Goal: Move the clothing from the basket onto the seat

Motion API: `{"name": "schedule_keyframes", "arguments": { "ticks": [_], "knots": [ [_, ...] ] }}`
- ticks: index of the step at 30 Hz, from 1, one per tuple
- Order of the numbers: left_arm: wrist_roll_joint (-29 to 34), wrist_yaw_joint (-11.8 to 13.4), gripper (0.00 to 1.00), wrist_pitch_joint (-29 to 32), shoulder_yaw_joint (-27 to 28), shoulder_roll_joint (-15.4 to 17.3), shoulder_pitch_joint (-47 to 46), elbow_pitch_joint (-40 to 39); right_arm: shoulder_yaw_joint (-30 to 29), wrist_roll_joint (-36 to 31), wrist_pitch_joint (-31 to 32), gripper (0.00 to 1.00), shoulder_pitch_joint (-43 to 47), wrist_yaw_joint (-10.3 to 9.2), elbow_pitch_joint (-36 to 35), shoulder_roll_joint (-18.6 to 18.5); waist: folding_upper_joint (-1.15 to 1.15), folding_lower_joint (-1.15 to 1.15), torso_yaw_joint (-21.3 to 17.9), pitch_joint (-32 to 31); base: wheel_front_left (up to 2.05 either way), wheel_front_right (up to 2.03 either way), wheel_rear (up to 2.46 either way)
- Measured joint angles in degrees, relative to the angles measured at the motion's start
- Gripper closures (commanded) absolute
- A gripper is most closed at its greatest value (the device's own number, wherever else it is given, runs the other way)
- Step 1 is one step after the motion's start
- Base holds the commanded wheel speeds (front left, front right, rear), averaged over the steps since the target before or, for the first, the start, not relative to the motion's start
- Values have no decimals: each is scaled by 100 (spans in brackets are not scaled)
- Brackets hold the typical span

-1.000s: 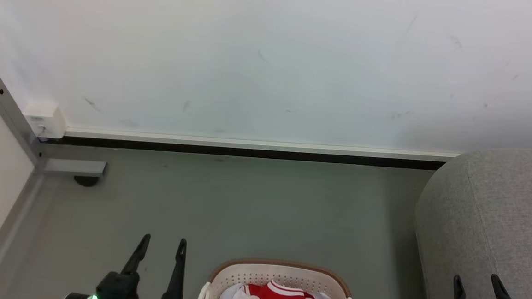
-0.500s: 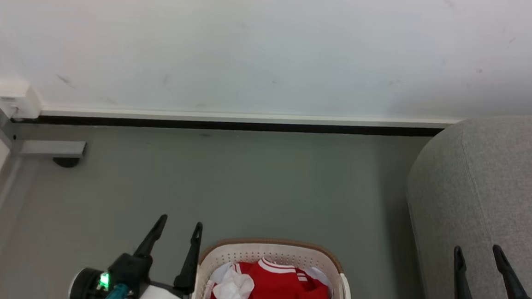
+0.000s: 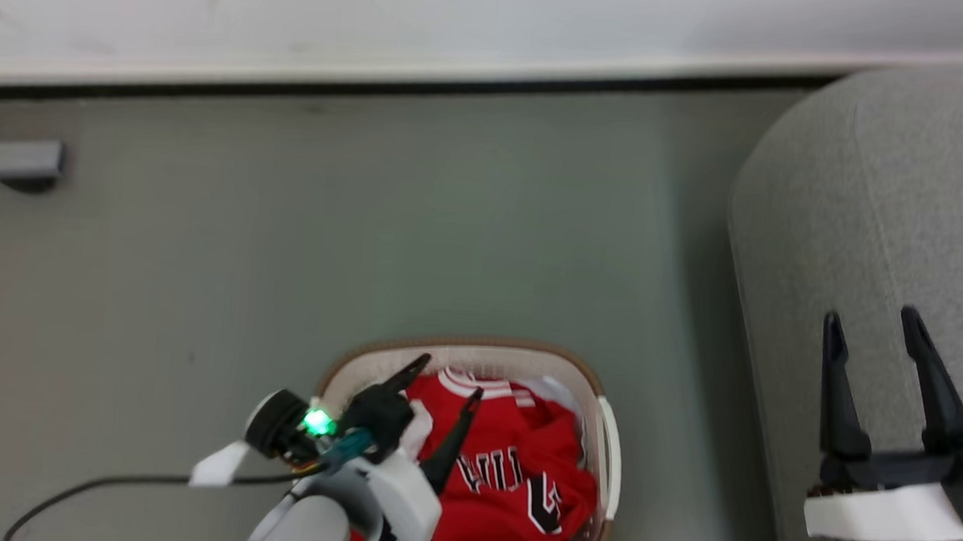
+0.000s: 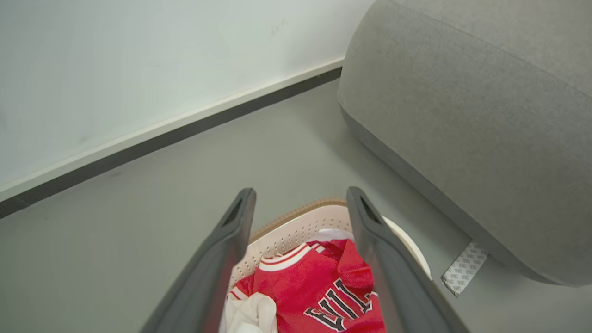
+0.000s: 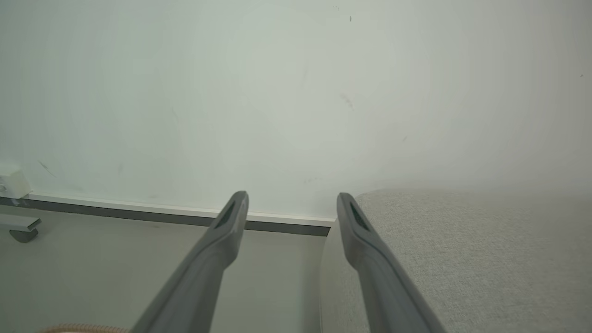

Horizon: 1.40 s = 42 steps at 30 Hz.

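In the head view, the basket (image 3: pixel 477 343) stands on the grey floor (image 3: pixel 282 250) at the bottom centre of the frame. The red and white clothing (image 3: pixel 523 474) is heaped inside it, with black-and-white lettering facing up. The left gripper (image 3: pixel 450 377) hangs over the basket's left half, its two dark fingers spread wide with nothing between them. In the left wrist view the clothing lies below the gap, and the fingertips point toward the basket's far rim. The seat (image 3: pixel 896 187) takes up the right side of the frame, near the basket but apart from it. The right gripper (image 3: pixel 872 316) sits at the lower right, over the seat, fingers wide apart and empty. A black cable (image 3: pixel 101 481) trails across the lower left.
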Motion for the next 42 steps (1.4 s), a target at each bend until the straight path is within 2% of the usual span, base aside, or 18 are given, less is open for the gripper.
{"name": "schedule_keyframes", "arguments": {
  "ticks": [8,14,20,26,27,28,29,36,42],
  "knots": [
    [252,-77,0,570,-737,-2,-999,1084,368,197,-1,0,-895,0,-280,0,0,0,-266,1038,0,0,0],
    [250,-94,0,1082,-1378,152,-1621,1947,549,344,-1,0,-1322,1,-566,-3,0,1,-491,1824,0,0,0],
    [80,-100,0,1156,-1950,279,-2214,2490,631,465,0,0,-1519,1,-853,-4,0,1,-687,2512,0,0,0],
    [-190,-100,0,1053,-2174,355,-2666,2917,656,478,0,0,-1592,1,-1094,-2,0,1,-833,3051,0,0,0],
    [-222,-100,36,981,-2184,349,-2717,2969,653,479,-1,0,-1592,1,-1106,-1,0,1,-851,3112,0,0,0],
    [-260,-100,80,894,-2190,341,-2755,3023,642,480,0,0,-1592,1,-1107,-1,0,2,-868,3161,0,0,0],
    [-278,-100,100,847,-2204,327,-2782,3074,630,480,0,0,-1591,1,-1109,-1,0,1,-881,3195,0,0,0],
    [-1002,-100,100,438,-2345,124,-2742,3264,453,578,-1,0,-1552,1,-1009,-1,0,1,-857,3034,0,0,0],
    [-2017,-100,100,51,-2368,0,-2490,2794,268,588,0,0,-1260,1,-764,2,0,1,-701,2504,0,0,0]
  ]
}}
